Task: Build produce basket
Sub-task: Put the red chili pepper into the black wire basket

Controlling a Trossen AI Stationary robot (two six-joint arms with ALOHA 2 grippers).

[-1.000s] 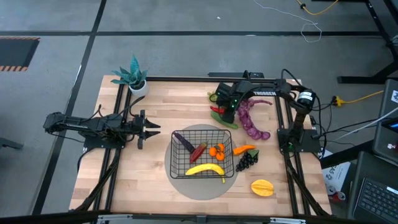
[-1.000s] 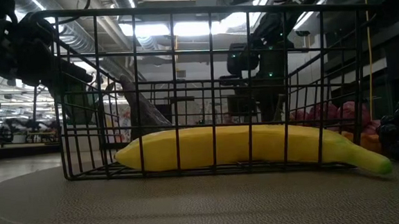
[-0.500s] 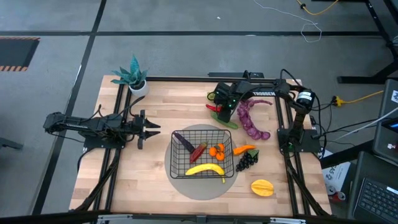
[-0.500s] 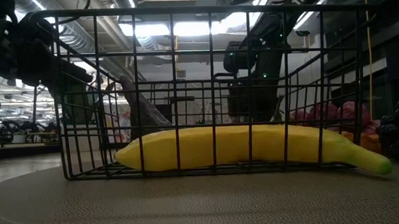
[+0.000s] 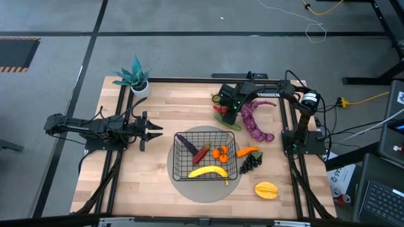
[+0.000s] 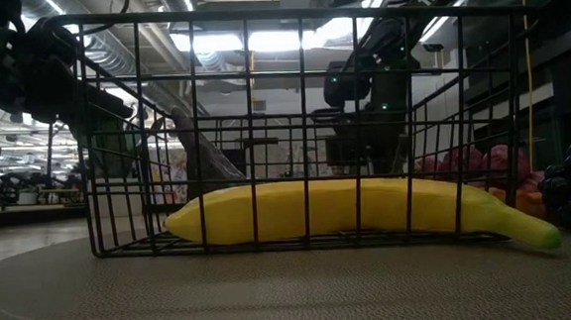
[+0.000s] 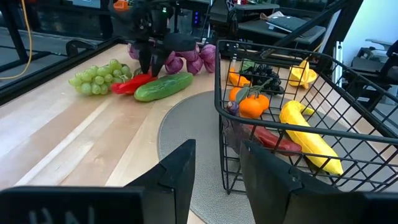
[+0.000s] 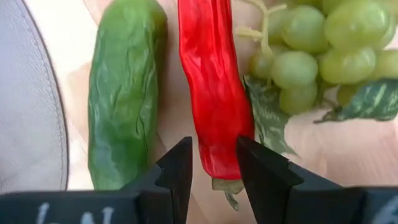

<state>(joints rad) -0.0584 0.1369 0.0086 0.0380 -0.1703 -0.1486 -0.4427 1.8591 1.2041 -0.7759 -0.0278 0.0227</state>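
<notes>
Already the basket [image 5: 206,161], on its round grey mat at mid-table, holds a banana [image 5: 208,171], eggplant [image 5: 186,143], red pepper [image 5: 201,153] and 3 oranges [image 5: 220,152]. Outside remain carrot, dark, purple and green grapes, starfruit, cucumber [image 8: 124,93]. The right gripper [image 8: 213,163] straddles a red chili [image 8: 212,87], fingers apart. The left gripper [image 5: 153,130] waits, parted, empty.

The red pepper [image 8: 214,93] lies hemmed between cucumber [image 8: 124,93] and green grapes [image 8: 311,50] (close on both sides).

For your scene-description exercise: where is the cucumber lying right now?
In the left wrist view the cucumber lies on the bare wood outside the basket, close to the red pepper beside the green grapes, below the right gripper.
</notes>
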